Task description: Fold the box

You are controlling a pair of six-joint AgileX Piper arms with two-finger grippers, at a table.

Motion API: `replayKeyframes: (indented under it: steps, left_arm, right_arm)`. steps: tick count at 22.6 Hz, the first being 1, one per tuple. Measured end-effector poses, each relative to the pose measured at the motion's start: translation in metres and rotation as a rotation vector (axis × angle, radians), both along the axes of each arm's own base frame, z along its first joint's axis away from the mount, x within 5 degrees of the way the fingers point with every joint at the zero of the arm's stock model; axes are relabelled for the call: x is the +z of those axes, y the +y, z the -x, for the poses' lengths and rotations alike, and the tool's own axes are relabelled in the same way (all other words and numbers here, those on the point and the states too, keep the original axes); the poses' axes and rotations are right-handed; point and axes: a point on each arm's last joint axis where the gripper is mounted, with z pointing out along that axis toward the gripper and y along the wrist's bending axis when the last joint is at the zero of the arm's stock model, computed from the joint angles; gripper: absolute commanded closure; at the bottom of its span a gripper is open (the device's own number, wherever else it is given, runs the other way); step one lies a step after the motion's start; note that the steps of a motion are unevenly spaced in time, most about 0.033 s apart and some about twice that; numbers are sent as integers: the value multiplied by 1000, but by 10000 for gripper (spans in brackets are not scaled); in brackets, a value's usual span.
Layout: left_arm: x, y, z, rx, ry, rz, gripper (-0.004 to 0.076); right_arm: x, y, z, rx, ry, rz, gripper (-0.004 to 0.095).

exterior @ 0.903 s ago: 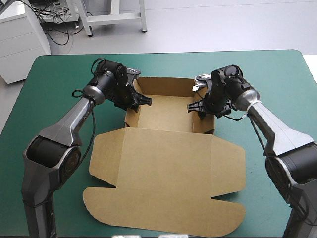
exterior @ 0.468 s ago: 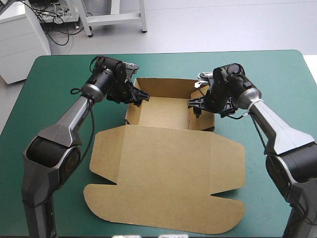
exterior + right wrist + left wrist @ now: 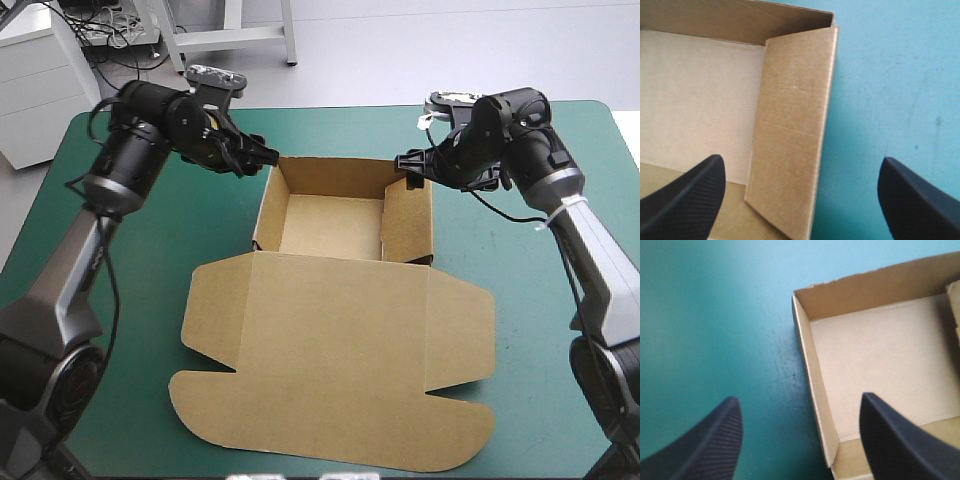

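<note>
The brown box (image 3: 330,225) stands as an open tray beyond the table's middle, its walls raised. Its lid (image 3: 340,350) lies flat toward the near edge. My left gripper (image 3: 262,155) hangs open over the tray's far left corner and holds nothing. In the left wrist view, the left gripper (image 3: 799,397) straddles the left wall (image 3: 815,390) from above without touching it. My right gripper (image 3: 405,160) is open above the far right corner. In the right wrist view, the right gripper (image 3: 801,159) hovers over the right wall panel (image 3: 795,115), which leans slightly inward.
The teal-green cover (image 3: 120,270) shows on both sides of the box and beyond it. The lid's rounded flap (image 3: 330,440) reaches close to the table's near edge.
Both grippers have risen out of the tray, moved outward toward its far corners and opened wider. The side walls now stand with nothing touching them.
</note>
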Motion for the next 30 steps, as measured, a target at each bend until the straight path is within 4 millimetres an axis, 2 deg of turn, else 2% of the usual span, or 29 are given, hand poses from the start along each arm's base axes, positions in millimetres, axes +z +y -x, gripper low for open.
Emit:
replayKeyframes:
  steps: [1, 2, 3, 6, 9, 10, 11, 13, 14, 17, 21, 30]
  left_arm:
    - [20, 7, 16, -21, -52, 3, 614]
    - [29, 11, 26, -32, -78, 4, 754]
    - [42, 18, 42, -49, -114, 2, 748]
    - [57, 31, 70, -61, -156, 5, 751]
    - [60, 42, 96, -61, -164, 9, 754]
    - [61, 50, 116, -67, -173, 13, 756]
    - [61, 53, 125, -69, -175, 19, 756]
    - [61, 66, 158, -74, -193, 39, 756]
    - [54, 74, 178, -78, -188, 46, 756]
    - [36, 89, 213, -78, -179, 42, 756]
    - [-3, 108, 257, -77, -160, 33, 756]
    - [-53, 130, 306, -76, -179, 31, 756]
  right_arm:
    - [11, -1, 9, 8, -19, -26, 139]
    - [16, -1, 13, 13, -29, -38, 139]
    - [22, -3, 21, 16, -39, -51, 139]
    - [16, -6, 31, 11, -10, -45, 139]
    - [2, -8, 36, -2, 41, -31, 139]
    - [-6, -9, 36, -8, 65, -11, 139]
    - [-10, -10, 36, -10, 73, -2, 139]
    - [-14, -10, 34, -15, 62, 4, 139]
    - [-14, -10, 31, -16, 41, -2, 139]
    - [-24, -6, 21, -18, 36, -4, 139]
    - [-62, 3, -5, -20, 107, 22, 139]
    - [-108, 11, -30, -26, 175, 46, 146]
